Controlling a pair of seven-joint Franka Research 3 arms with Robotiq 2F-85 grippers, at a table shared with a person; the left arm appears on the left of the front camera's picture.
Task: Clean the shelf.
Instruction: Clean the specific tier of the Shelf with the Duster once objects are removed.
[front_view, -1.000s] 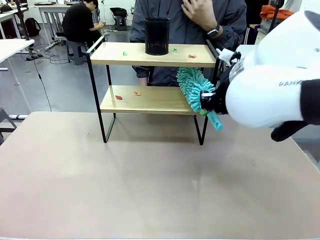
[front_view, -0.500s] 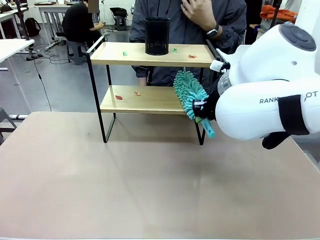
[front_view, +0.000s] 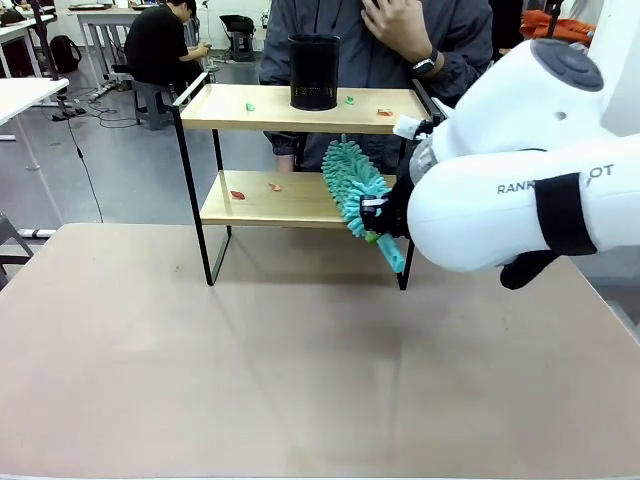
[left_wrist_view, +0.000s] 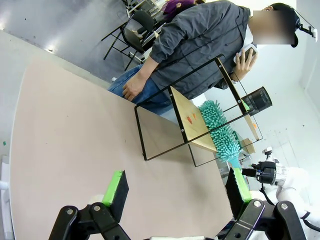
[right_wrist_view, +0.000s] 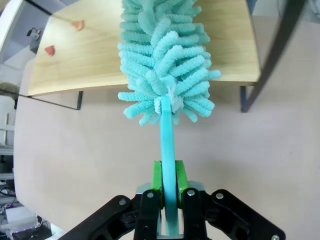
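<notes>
Left gripper (left_wrist_view: 177, 186) is nearest: jaws wide, nothing held, hanging above the table (front_view: 300, 370). Right gripper (right_wrist_view: 168, 182) is clamped on the handle of the teal duster (right_wrist_view: 167, 65). The arm comes in from 3 o'clock and the duster head points to 11 o'clock in front view, at the lower board's right end; contact unclear. Step looks like sweeping the lower tier of the shelf (front_view: 290, 205), which stands toward the table's 12 o'clock side. Next move probably needs a push toward 9 o'clock at the red scraps (front_view: 238, 194). The top tier with the black cup (front_view: 314, 72) is not yet cleaned.
</notes>
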